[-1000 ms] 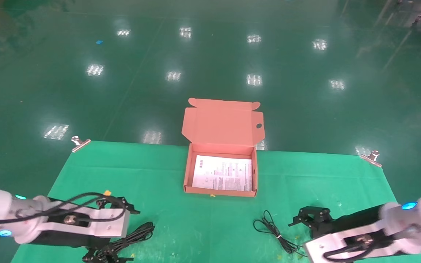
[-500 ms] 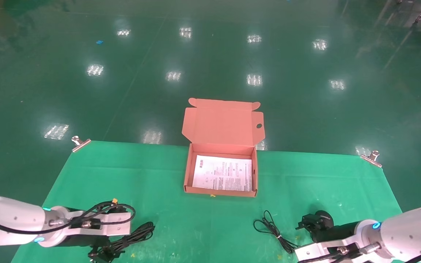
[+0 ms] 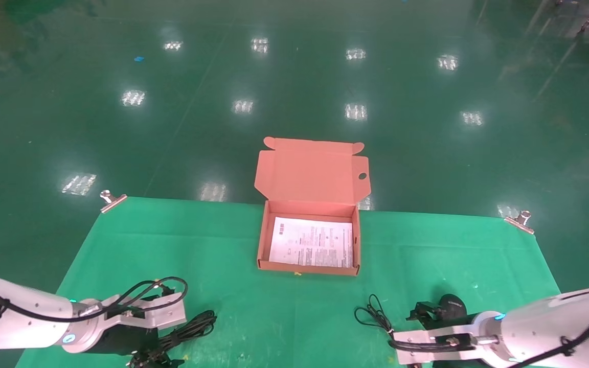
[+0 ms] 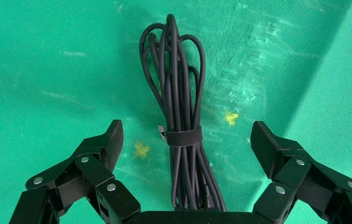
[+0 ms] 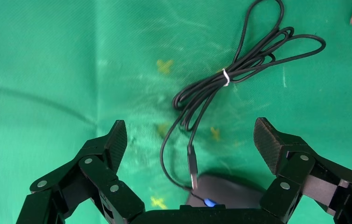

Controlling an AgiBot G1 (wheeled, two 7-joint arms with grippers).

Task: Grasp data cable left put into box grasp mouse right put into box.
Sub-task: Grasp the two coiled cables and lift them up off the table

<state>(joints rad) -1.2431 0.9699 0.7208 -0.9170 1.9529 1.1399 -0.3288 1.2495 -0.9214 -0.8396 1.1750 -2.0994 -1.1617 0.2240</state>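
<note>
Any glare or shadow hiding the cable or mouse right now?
Head view: lamp reflections dot the floor, none on the cloth. Left wrist view: a diagonal shadow falls beside the data cable, which stays clear. Right wrist view: the mouse lies in shadow under the right gripper.

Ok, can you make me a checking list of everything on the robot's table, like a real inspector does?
Surface: green cloth over the table, scuffed, with small yellow marks.
Job's things: data cable lies bundled, tied by a black strap; mouse lies on the cloth near the right arm; box is open with a printed sheet inside, nothing else in it.
Clutter: nothing seen.
Grippers: left tool open, astride the data cable, not touching it; right tool open, above the mouse.
Cables: mouse cord loosely looped, held by a white tie.
Surroundings: shiny green floor; metal clips at the cloth's far corners.
</note>
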